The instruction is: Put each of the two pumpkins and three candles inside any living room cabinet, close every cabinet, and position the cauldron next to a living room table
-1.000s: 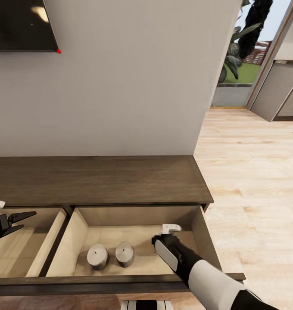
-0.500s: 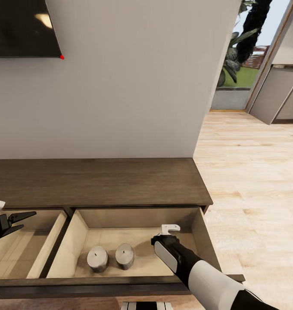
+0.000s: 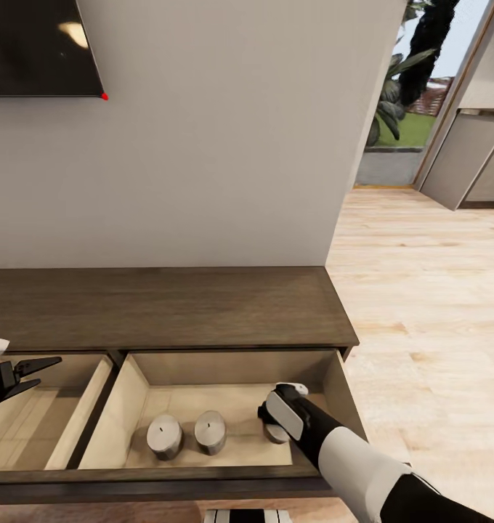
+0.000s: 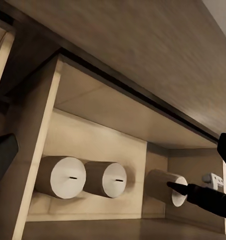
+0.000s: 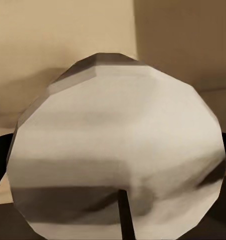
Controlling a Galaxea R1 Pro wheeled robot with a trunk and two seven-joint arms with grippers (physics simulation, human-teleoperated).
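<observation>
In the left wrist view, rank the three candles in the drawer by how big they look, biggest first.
1. Candle nearest the drawer's divider wall, looks biggest.
2. Middle candle, barely smaller; too close to call firmly.
3. Candle at the right gripper, looks smallest, though it sits farthest from this camera and is partly hidden, so its true size is unsure.

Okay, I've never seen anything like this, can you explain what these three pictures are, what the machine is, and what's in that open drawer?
This is a simulated two-armed robot. The big picture looks down from its head; the other two come from cameras near each gripper. It faces a dark wood cabinet with open beige drawers. Two candles stand in the right drawer. The right gripper reaches into that drawer with a third candle between its fingers, close up in its wrist camera. The left gripper hangs open over the left drawer, holding nothing.
</observation>
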